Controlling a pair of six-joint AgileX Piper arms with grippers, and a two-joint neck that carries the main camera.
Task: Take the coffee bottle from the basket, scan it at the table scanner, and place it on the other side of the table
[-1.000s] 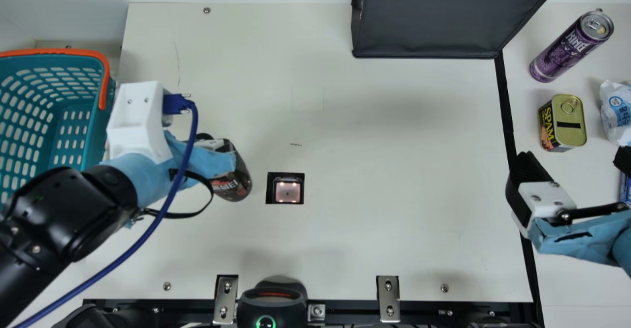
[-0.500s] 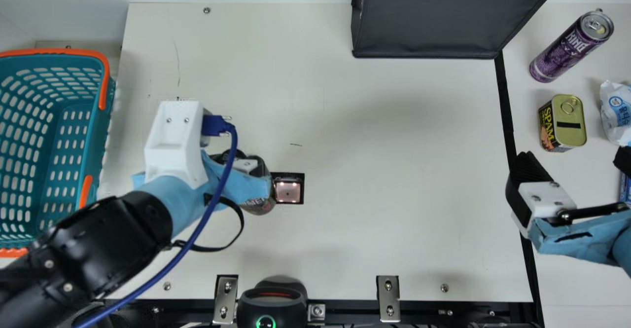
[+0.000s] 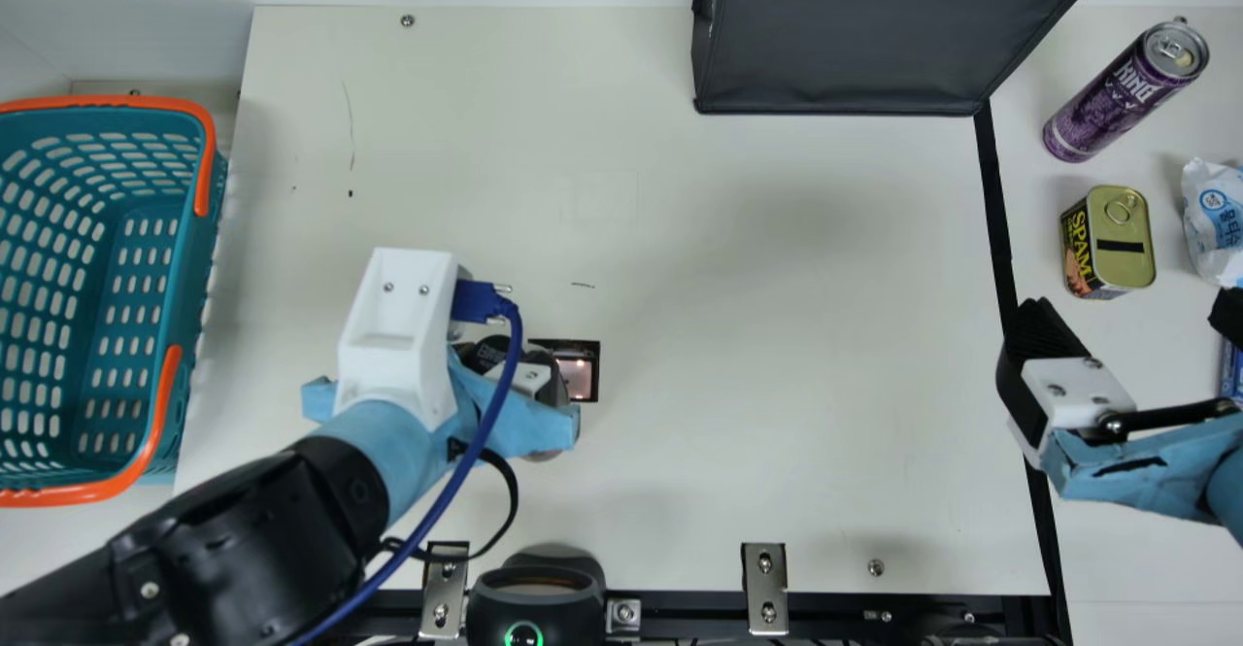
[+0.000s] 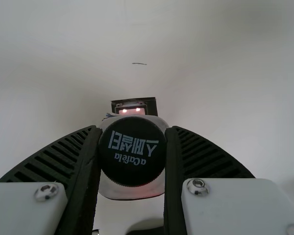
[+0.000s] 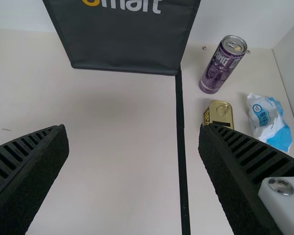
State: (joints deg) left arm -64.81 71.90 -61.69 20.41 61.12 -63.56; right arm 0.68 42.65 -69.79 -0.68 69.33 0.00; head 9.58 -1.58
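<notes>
One dark coffee bottle with a round black cap [image 4: 132,169] is hanging in the black ribbed left gripper [image 4: 132,129], whose fingers are squeezing it around the cap end. Just beside that grip, the small square table scanner with a lit window [image 3: 580,374] is peeking out, partly hidden; the teal plastic basket with orange handles [image 3: 196,277] is standing well apart on the gripper's other side. Across the table, the black right gripper [image 5: 132,129] is holding nothing, fingers spread. Scanning seems to be the step; doing it well means centring the barcode over the glass, turning the bottle slowly if it isn't reading, and keeping the pinch firm against slipping.
</notes>
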